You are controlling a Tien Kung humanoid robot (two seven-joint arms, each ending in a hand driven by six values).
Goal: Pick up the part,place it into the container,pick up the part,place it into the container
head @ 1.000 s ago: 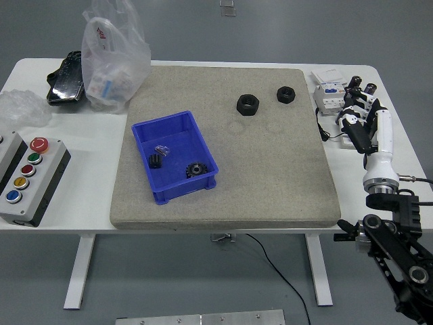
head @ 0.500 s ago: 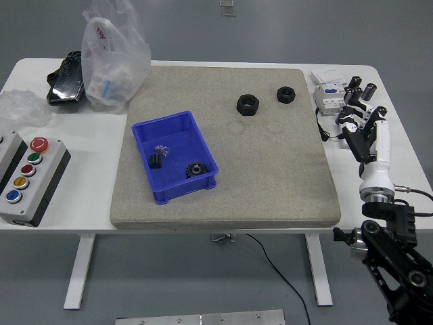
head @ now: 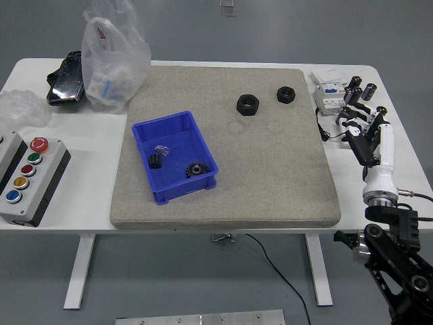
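Grey floor surrounds a white table [head: 81, 210] bearing a beige felt mat [head: 270, 183]. Two black hexagonal nuts [head: 247, 105] lie near the mat's far right corner, up and left of the right hand [head: 364, 130], which hovers off the mat's right edge, fingers loosely spread, holding nothing. A blue plastic bin [head: 174, 156] sits mid-left, holding small dark parts, indistinct. No left arm shows.

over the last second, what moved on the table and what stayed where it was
In view, only the right hand moved: it drew back toward the table's near edge and slightly to the right, away from the electrical parts at the far right, fingers spread and holding nothing. The two black nuts on the mat, the blue bin with its parts, the button box and the plastic bag stayed put.
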